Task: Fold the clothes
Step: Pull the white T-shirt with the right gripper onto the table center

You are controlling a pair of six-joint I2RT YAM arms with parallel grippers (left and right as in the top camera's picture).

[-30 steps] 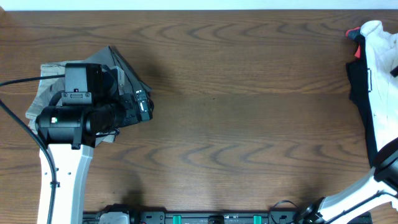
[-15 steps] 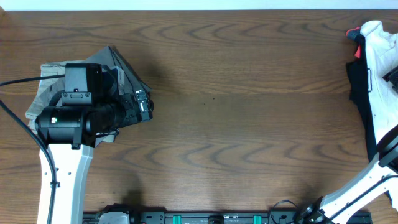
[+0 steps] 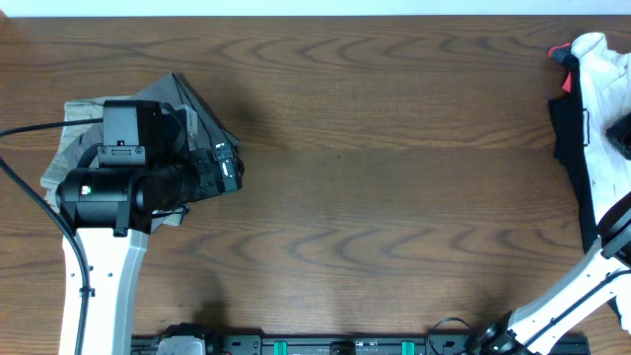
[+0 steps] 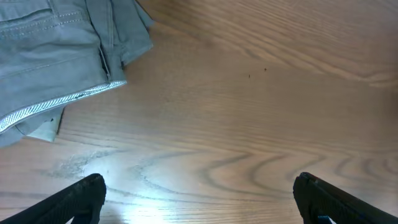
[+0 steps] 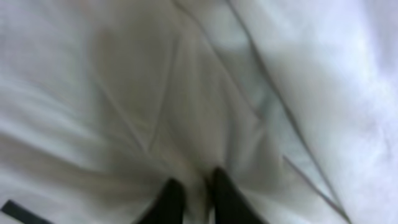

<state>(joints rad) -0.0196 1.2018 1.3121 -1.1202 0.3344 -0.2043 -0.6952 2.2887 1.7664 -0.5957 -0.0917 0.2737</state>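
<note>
The clothes lie in two places. Folded grey-khaki trousers (image 3: pixel 79 128) rest at the table's left, mostly under my left arm; in the left wrist view the trousers (image 4: pixel 50 50) fill the upper left. My left gripper (image 4: pixel 199 202) hangs open over bare wood beside them, nothing between its fingers. At the right edge a white T-shirt (image 3: pixel 603 89) is heaped over a black garment (image 3: pixel 565 133). My right gripper (image 5: pixel 194 194) is pressed into the T-shirt (image 5: pixel 249 81), its dark fingers (image 5: pixel 168 200) nearly together with a fold of white fabric pinched between them.
A small red piece (image 3: pixel 565 83) sticks out at the left side of the white heap. The brown wooden table (image 3: pixel 394 177) stretches between the two piles. Arm bases and cables sit along the near edge (image 3: pixel 345 345).
The right gripper has closed on the white fabric, and its arm has shifted slightly farther over the heap. The left arm and trousers have not moved.
</note>
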